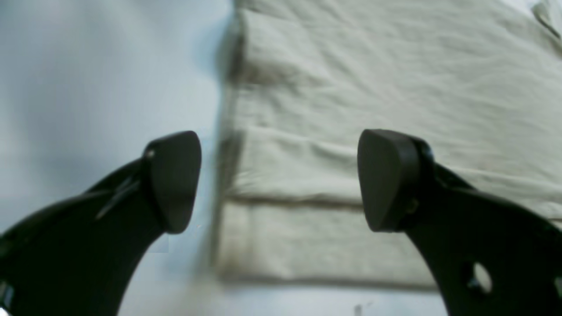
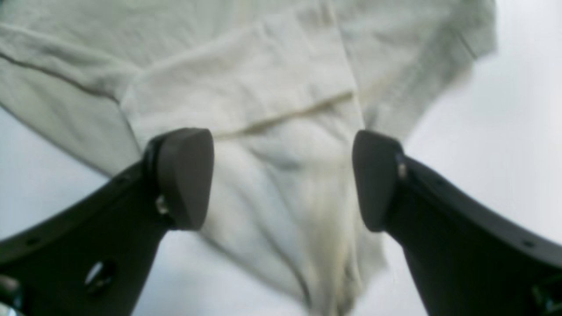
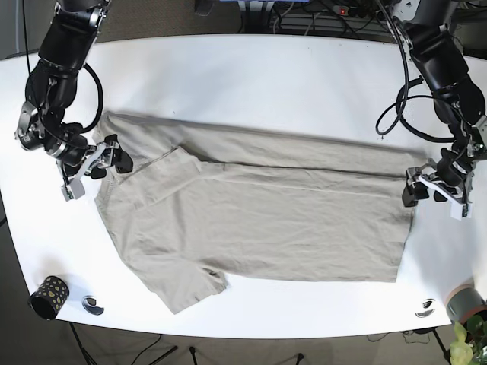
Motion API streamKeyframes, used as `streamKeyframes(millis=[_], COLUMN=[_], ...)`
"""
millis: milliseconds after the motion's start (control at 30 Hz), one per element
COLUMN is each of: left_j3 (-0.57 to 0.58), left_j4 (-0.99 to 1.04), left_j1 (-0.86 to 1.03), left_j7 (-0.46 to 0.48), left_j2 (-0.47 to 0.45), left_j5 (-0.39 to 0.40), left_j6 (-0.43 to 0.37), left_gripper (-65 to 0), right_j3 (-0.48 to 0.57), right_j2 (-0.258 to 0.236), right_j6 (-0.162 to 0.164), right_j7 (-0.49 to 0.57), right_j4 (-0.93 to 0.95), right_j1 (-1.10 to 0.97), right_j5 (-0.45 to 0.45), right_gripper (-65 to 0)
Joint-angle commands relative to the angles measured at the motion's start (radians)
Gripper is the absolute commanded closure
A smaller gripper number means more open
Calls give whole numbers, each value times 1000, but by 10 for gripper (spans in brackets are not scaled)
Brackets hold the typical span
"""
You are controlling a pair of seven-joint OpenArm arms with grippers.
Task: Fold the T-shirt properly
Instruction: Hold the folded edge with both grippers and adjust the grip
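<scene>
T-shirt (image 3: 259, 220), pale beige, is lying flat across the middle of the white worktop (image 3: 251, 84), its long axis running side to side in the base view; its far long edge is showing a folded-over band, its near long edge is lying straight, and one sleeve (image 3: 186, 285) is sticking out toward the near rim of the worktop. Left hand (image 3: 428, 188) is hovering at the hem end of the shirt, on the base view's right, its fingers spread wide and pinching nothing; in the left wrist view the hem corner and the vertical cut edge of the T-shirt (image 1: 351, 131) are sitting between the two pads, with bare worktop on the far side of that edge. Right hand (image 3: 103, 163) is sitting at the opposite end, at the shoulder and folded sleeve, likewise spread and gripping nothing; in the right wrist view a folded flap of the T-shirt (image 2: 281, 145) with a seam line is lying between the pads (image 2: 186, 175), whether touching cannot be told. Open worktop is stretching broadly behind the shirt and in narrower strips beyond both ends and along the near side. A dark speckled cup (image 3: 47, 296) and a small ring-shaped object (image 3: 93, 304) are resting at the near corner on the base view's left; a second ring-shaped piece (image 3: 424, 308) and a grey cylinder (image 3: 466, 303) are sitting at the opposite near corner, all well apart from the fabric.
</scene>
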State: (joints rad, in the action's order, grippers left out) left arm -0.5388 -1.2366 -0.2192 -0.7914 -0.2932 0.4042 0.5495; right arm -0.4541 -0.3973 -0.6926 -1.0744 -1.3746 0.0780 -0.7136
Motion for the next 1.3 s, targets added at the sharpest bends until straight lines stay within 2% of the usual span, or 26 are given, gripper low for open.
streamKeyframes(millis=[0,100,300,467,567,667,800,900,1033,1267], left_j3=[-4,26,98,102,102,102,102,102,104,105], left_j4=[-19,-19,-29,-45,-45,-41,-47,-45,-47,-48], left_j1=[7,48,163,241,264,278,294,294,292,289], left_j7=[33,100,323,476,484,484,484,484,484,484], left_j2=[-39,-76,-116,-117,-117,-117,-117,-114,-114,-114], left_j5=[17,17,17,15,15,15,20,17,17,15], left_j6=[5,5,5,5,5,5,5,5,5,7], left_gripper=[-497,-497,-496,-428,-397,-396,-396,-396,-396,-396], right_j3=[-42,-67,-71,-73,-70,-71,-71,-71,-73,-73], right_j2=[-25,-27,-13,25,54,79,90,90,88,93], right_j6=[-6,-6,-6,-6,-6,-6,-6,-6,-6,-6], right_j7=[21,56,121,194,205,228,260,296,322,323], right_j4=[-50,-93,-130,-130,-128,-127,-130,-130,-128,-71], right_j1=[-22,-79,-151,-183,-182,-169,-168,-168,-168,-168], right_j5=[-15,13,127,183,228,303,395,432,464,464], right_gripper=[-472,-472,-472,-472,-472,-472,-472,-472,-472,-472])
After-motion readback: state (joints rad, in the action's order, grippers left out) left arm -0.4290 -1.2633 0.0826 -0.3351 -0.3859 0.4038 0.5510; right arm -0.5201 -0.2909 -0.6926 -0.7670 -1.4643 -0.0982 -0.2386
